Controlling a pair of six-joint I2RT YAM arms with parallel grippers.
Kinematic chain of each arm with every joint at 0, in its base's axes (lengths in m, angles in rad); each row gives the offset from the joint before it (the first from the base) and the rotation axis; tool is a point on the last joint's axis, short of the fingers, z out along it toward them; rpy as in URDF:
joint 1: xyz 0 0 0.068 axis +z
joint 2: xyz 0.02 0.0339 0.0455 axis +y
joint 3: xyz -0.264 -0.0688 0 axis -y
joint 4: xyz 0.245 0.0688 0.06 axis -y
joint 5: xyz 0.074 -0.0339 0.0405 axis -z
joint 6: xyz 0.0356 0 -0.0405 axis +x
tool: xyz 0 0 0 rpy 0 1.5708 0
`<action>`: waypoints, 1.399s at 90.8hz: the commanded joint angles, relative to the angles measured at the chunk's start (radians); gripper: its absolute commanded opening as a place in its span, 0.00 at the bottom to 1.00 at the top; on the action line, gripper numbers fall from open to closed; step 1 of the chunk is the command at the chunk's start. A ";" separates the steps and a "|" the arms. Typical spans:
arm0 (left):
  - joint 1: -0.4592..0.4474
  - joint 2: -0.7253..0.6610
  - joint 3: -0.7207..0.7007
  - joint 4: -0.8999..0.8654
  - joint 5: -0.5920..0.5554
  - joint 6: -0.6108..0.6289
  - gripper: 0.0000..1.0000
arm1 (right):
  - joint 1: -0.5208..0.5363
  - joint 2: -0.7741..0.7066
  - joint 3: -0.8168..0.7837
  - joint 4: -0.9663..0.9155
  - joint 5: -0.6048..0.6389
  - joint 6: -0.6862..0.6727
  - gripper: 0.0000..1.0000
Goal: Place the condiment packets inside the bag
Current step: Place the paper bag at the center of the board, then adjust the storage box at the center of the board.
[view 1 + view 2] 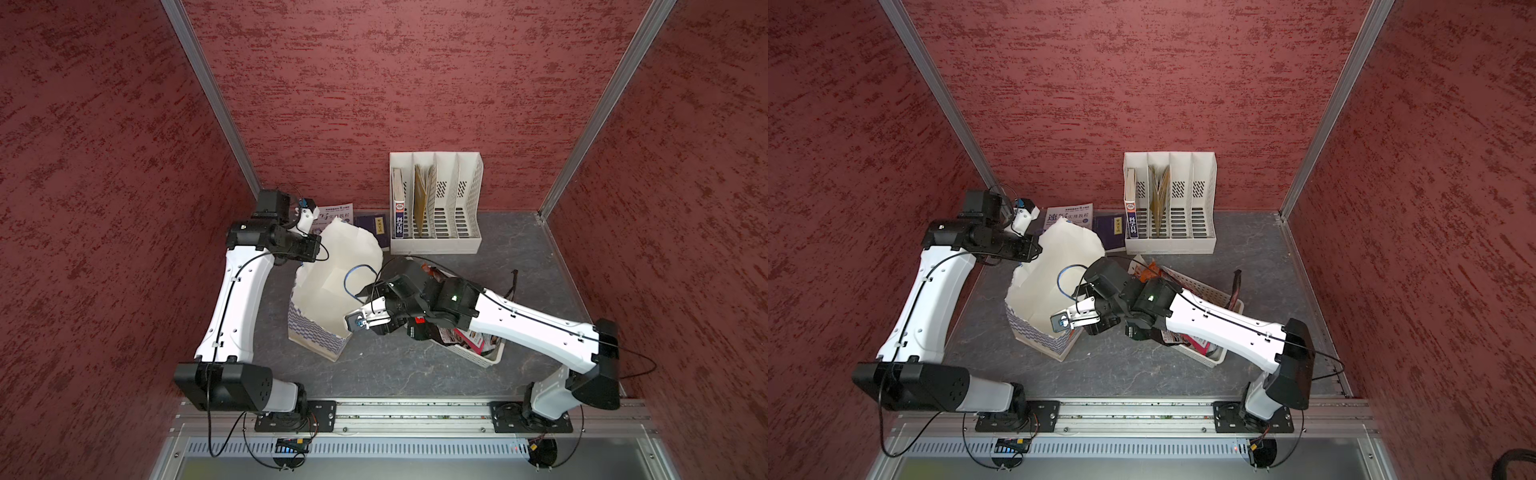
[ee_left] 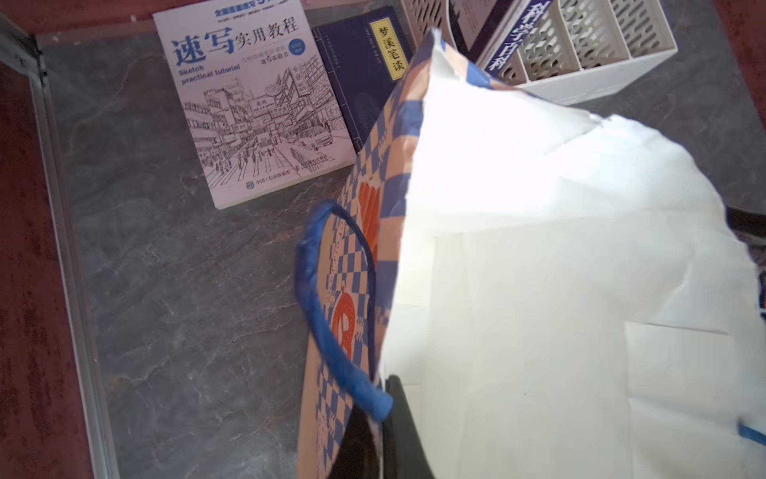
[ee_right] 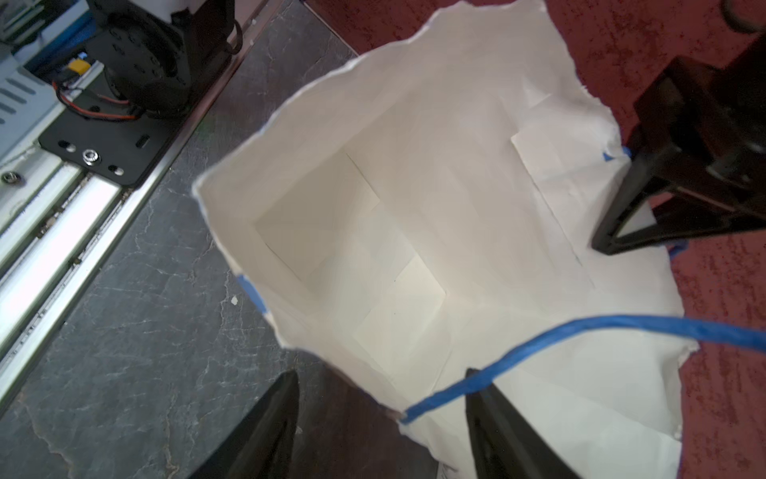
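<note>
The grey marbled table point(image 1: 415, 365) carries the open paper bag point(image 1: 328, 286), which stands upright at centre. A white file rack point(image 1: 436, 245) stands behind it, and a sketch tutorial book point(image 2: 253, 108) lies flat beside a dark blue book point(image 2: 364, 70). Just right of the bag, a white perforated basket point(image 1: 490, 357) holds the condiment packets point(image 1: 469, 338), mostly hidden under the right arm. The left gripper point(image 2: 381, 427) is clamped on the bag's left rim next to a blue cord handle point(image 2: 331, 315). The right gripper point(image 3: 380, 373) hangs with jaws wide apart and gripping nothing, astride the right rim, where the other cord handle point(image 3: 580, 327) crosses one finger.
</note>
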 commanded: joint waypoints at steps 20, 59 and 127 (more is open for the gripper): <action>0.137 -0.101 -0.119 0.055 0.198 -0.358 0.00 | -0.028 -0.262 -0.020 0.171 0.056 0.446 0.98; 0.307 -0.239 -0.436 0.277 0.462 -0.554 0.00 | -0.878 -0.271 -0.123 -0.121 -0.062 0.958 0.96; 0.254 -0.281 -0.465 0.274 0.390 -0.518 0.00 | -1.042 0.106 -0.248 -0.255 -0.400 0.543 0.78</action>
